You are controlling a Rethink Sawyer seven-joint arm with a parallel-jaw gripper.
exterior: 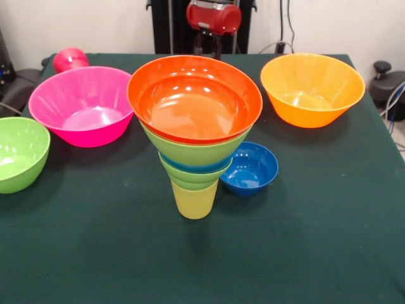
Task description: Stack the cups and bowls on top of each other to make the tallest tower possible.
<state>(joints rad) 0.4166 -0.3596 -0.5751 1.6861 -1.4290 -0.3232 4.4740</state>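
Note:
The tower stands mid-table: a pale yellow cup [194, 201] at the base, a small lime green bowl [192, 175], a blue rim [190, 166], a larger green bowl [196, 152] and a wide orange-red bowl [195, 98] on top. My gripper [209, 45] hangs behind the tower at the table's far side, apart from it. A small dark blue bowl [250, 168] sits upright right of the cup. Loose bowls: pink [82, 104], lime green [19, 152] and yellow-orange [312, 88]. A pinkish-red cup [69, 59] stands at the far left corner.
The table has a dark green cloth [304, 240]. The robot's black pedestal [171, 25] stands behind the far edge. Dark equipment and cables lie off the table at both sides.

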